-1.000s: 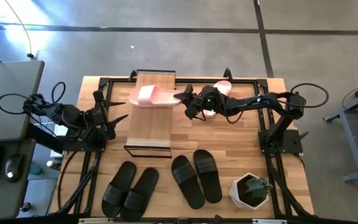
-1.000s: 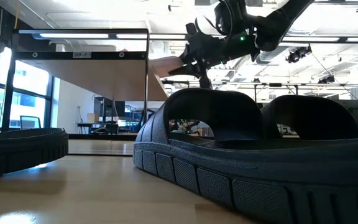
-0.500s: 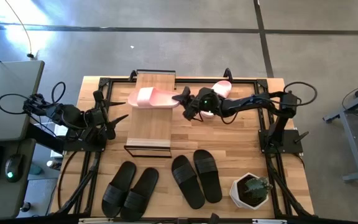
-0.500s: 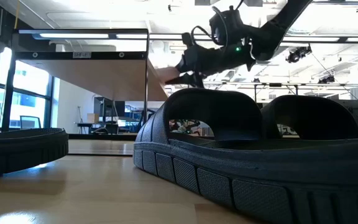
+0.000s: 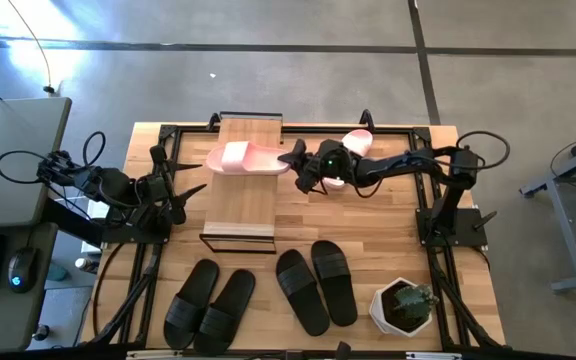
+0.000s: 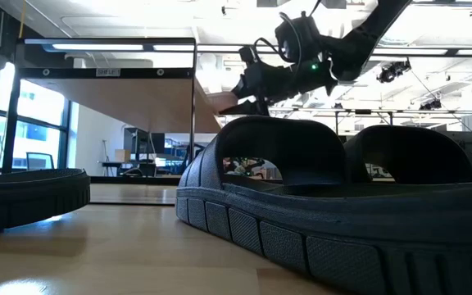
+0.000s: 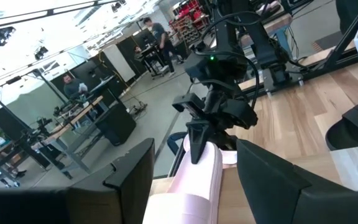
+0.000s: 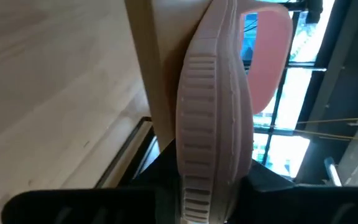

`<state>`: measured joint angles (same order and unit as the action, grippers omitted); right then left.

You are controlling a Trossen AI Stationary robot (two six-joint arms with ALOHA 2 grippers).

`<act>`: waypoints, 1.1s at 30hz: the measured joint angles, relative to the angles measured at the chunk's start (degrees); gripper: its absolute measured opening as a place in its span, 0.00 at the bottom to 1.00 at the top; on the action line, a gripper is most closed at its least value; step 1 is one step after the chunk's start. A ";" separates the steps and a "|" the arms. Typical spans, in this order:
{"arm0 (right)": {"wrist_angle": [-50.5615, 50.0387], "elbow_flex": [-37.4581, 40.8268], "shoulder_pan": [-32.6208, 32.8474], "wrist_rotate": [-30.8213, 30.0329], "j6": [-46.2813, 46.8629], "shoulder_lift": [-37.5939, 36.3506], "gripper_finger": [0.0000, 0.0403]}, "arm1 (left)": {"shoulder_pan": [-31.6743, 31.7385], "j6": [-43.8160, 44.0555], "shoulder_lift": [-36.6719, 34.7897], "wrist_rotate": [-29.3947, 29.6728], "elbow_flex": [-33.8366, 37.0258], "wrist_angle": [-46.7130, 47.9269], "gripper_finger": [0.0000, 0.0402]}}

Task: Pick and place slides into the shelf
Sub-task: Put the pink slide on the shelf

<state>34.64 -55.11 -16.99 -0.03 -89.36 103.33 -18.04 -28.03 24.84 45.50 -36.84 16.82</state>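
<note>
Since a second ago the pale pink foam slide sandal (image 5: pixel 246 156) has stayed in about the same place on the light wooden plank top of the small black-framed shelf (image 5: pixel 242 205), and the right hand (image 5: pixel 295 161) has come down a little at the shelf's edge. That sandal now lies crosswise on the plank's far end, its heel overhanging the side nearest the right arm. The right wrist view shows the ribbed sole edge (image 8: pixel 207 143) between the two dark fingers, so the right hand looks clenched on the heel, though whether it has begun to let go I cannot tell. The left hand (image 5: pixel 183 192) waits with fingers spread beside the shelf's other side, holding nothing. The second pink sandal (image 5: pixel 356 143) rests on the wooden table (image 5: pixel 368 225) beyond the right arm; two matte black pairs (image 5: pixel 208 304) (image 5: pixel 316 283) lie on the table's near side, next to a white pot with a green plant (image 5: pixel 404 306). These slides look light, thick-soled and somewhat springy, matte rather than slippery and not fragile. Pinching the sole edge at heel or toe seems a sound grip; the wide strap would likely flex and let the sandal swing.
</note>
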 joint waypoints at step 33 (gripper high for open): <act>-2.24 0.00 -2.15 3.54 11.97 0.00 0.47 | 0.01 -0.11 0.00 0.00 0.00 0.03 0.52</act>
<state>32.40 -55.11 -19.14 3.51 -77.39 103.33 -18.03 -28.14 24.84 45.50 -36.84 16.85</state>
